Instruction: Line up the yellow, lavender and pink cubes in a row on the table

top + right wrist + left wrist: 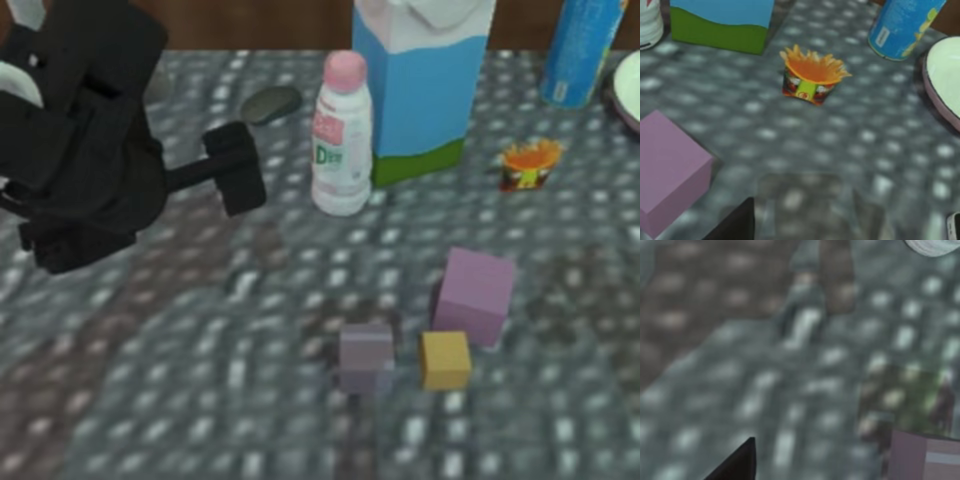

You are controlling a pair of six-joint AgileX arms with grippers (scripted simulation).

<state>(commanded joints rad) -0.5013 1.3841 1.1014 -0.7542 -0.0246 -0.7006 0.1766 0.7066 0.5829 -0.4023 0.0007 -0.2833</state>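
While the left gripper (235, 180) hovers far left (fingers hidden, cannot tell), lavender cube (365, 357), yellow cube (445, 360), pink cube (473, 296) cluster centre-right on table (150, 380); probably light, rigid; grasp flat opposite sides.

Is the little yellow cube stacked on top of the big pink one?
No. In the top view the yellow cube sits on the table just in front of the pink cube, beside the lavender cube.
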